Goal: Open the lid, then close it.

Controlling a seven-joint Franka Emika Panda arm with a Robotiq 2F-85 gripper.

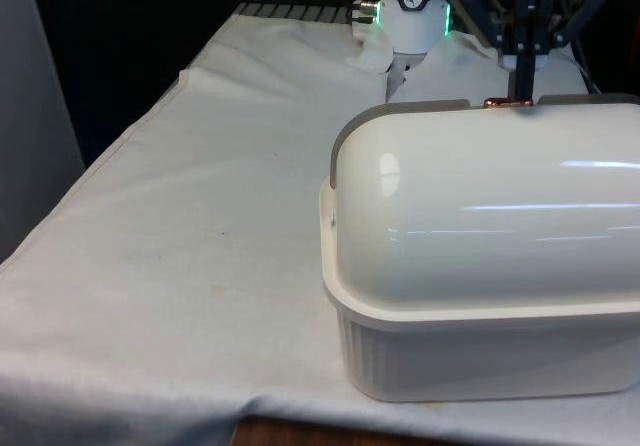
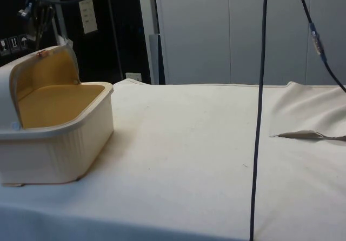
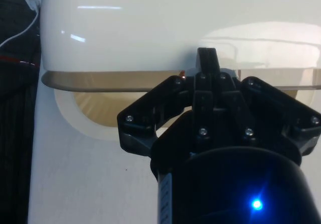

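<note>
A cream bread box [image 1: 480, 296] with ribbed lower walls stands on the white-clothed surface [image 1: 180, 266]. Its rounded, glossy lid [image 1: 480, 206] is rolled back — in the side view the box's mouth gapes and the tan inside [image 2: 51, 103] holds nothing. A small copper-coloured handle [image 1: 508, 103] sits on the lid's grey-edged rim. The black tool [image 1: 520, 66] hangs right above that rim, its fingers drawn together on the handle. A dark cable [image 2: 258, 116] hangs well apart from the box.

One bread box [image 1: 480, 266] with one lid [image 1: 490, 196], several cables [image 2: 259, 116].
</note>
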